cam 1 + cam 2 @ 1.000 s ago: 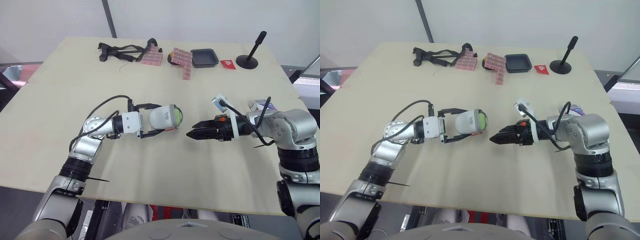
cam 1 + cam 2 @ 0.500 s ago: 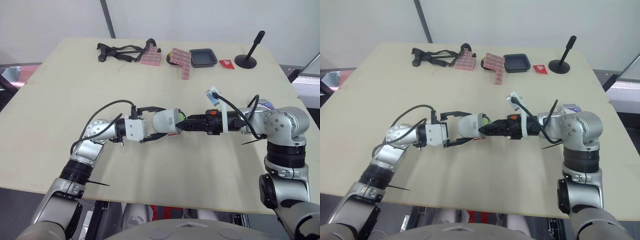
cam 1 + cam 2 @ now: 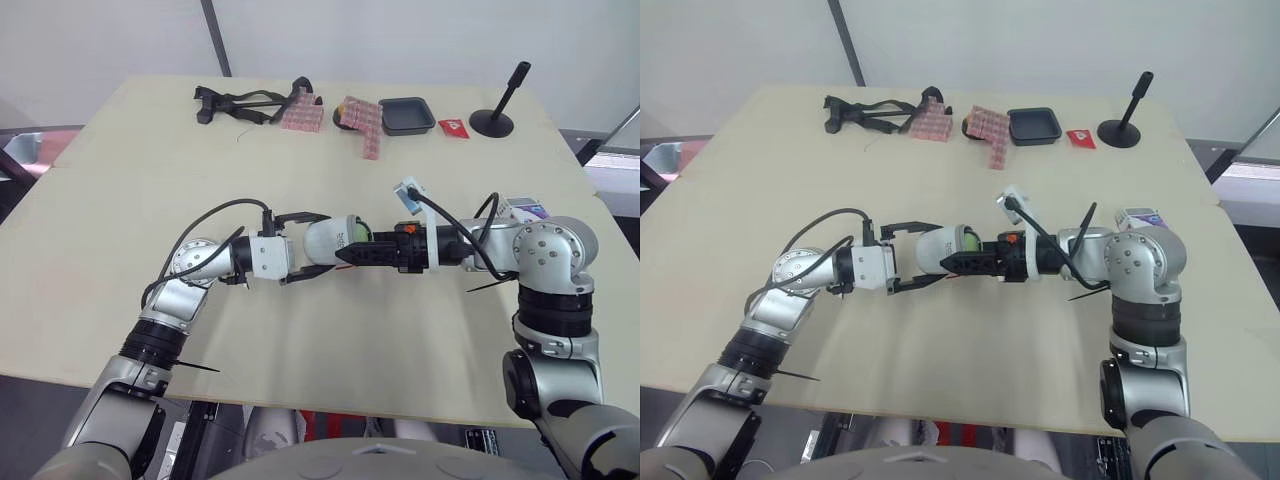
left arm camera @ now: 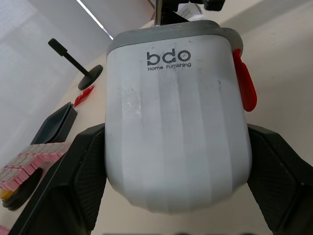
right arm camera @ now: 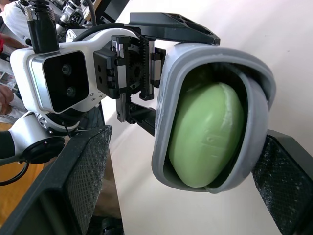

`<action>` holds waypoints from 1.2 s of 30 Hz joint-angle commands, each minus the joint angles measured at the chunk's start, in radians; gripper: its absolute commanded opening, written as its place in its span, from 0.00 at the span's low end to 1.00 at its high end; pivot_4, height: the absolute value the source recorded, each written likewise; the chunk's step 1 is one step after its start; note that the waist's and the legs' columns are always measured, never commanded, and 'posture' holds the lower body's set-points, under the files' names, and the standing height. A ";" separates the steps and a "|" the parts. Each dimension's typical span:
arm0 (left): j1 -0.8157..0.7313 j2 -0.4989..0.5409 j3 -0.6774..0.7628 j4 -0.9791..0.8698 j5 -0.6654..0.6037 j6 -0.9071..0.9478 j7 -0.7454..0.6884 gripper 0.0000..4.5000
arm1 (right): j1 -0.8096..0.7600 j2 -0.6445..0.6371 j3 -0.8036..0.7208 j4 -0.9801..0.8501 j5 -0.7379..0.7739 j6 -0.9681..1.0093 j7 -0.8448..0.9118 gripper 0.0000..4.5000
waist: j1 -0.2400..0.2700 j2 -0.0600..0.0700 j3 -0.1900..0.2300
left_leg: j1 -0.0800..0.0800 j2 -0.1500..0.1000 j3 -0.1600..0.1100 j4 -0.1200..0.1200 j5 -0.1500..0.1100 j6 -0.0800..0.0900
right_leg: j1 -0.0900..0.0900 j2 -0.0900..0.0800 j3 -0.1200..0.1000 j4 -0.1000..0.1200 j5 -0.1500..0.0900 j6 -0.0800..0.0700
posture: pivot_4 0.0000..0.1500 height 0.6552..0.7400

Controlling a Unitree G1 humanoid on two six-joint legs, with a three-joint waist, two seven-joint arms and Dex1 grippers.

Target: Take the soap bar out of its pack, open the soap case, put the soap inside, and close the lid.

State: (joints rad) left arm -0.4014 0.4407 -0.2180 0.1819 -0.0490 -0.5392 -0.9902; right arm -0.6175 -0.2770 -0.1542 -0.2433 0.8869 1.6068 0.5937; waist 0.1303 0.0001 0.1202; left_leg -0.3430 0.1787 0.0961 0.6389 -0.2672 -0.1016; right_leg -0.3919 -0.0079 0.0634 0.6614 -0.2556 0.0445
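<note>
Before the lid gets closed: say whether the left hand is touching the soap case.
Touching. The left wrist view shows the left hand clamping the soap case, black fingers pressed against both its sides.

Printed dark on the white soap case (image 4: 176,127), mid-frame in the head views: "bdo", with smaller "Home Furnishing" just beneath, near the grey rim end of the shell.

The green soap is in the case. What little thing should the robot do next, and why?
Probably move the right gripper a little further onto the case and close its fingers, to push the lid shut. The green soap sits inside the soap case, which the left gripper holds, and the mouth of the case is uncovered. The right gripper's open fingers are right at that mouth.
</note>
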 commanded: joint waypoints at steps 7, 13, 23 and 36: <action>-0.025 0.002 0.003 -0.025 -0.015 -0.033 0.019 0.77 | -0.008 0.004 0.007 0.008 0.027 0.008 -0.021 0.99 | -0.001 0.000 0.000 | 0.000 0.000 0.000 -0.001 0.000 0.000 | 0.000 0.000 0.000 0.000 0.000 0.000 | 1.00 1.00; -0.023 0.000 -0.002 -0.027 -0.015 -0.036 0.018 0.77 | -0.021 0.015 0.008 0.026 0.024 0.005 -0.026 0.99 | -0.002 0.000 0.000 | 0.000 0.000 0.000 -0.001 0.000 -0.001 | 0.000 0.000 0.000 0.000 0.000 0.000 | 1.00 1.00; -0.024 0.002 -0.004 -0.027 -0.015 -0.035 0.021 0.77 | -0.017 0.020 0.016 0.032 0.023 0.000 -0.026 0.99 | -0.002 0.000 0.000 | 0.001 0.000 0.000 -0.001 0.000 -0.001 | 0.000 0.000 0.000 0.000 0.000 0.000 | 1.00 1.00; -0.035 0.005 -0.007 -0.020 -0.021 -0.033 0.011 0.77 | -0.013 0.032 0.021 0.044 0.010 -0.020 -0.047 0.82 | -0.003 0.000 0.000 | 0.001 0.000 0.000 -0.002 0.000 -0.001 | 0.000 0.000 0.000 0.000 0.000 0.000 | 1.00 1.00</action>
State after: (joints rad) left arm -0.4236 0.4408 -0.2293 0.1823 -0.0470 -0.5549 -0.9854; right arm -0.6204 -0.2463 -0.1246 -0.1852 0.8875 1.5991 0.5497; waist 0.1277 0.0002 0.1203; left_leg -0.3423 0.1787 0.0963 0.6373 -0.2669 -0.1023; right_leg -0.3919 -0.0076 0.0636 0.6613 -0.2556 0.0445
